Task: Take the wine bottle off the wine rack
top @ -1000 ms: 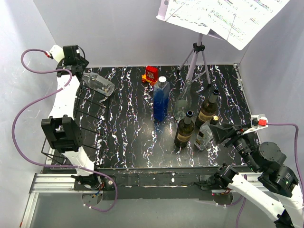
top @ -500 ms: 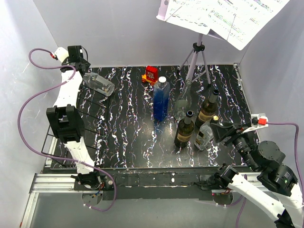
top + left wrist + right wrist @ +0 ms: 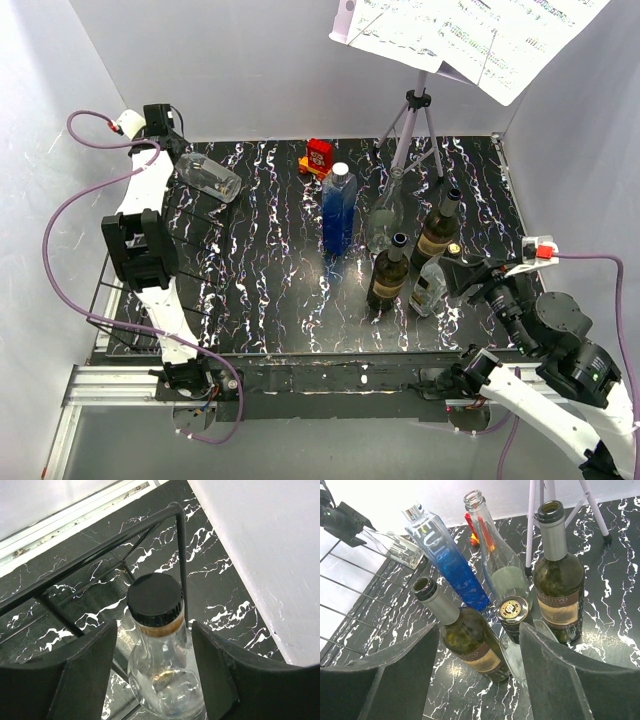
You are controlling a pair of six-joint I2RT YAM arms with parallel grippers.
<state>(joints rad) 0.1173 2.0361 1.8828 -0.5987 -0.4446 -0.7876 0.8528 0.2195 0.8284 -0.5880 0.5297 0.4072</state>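
Wine bottle [image 3: 208,177] of clear glass lies at the far end of the black wire wine rack [image 3: 100,550], along the left edge of the table [image 3: 280,290]. Your left gripper [image 3: 153,630] is spread wide around its neck, with a finger either side of the black cap [image 3: 154,599], clamping nothing. Your right gripper [image 3: 479,630] — also spread, empty — hangs near the standing bottles [image 3: 388,270].
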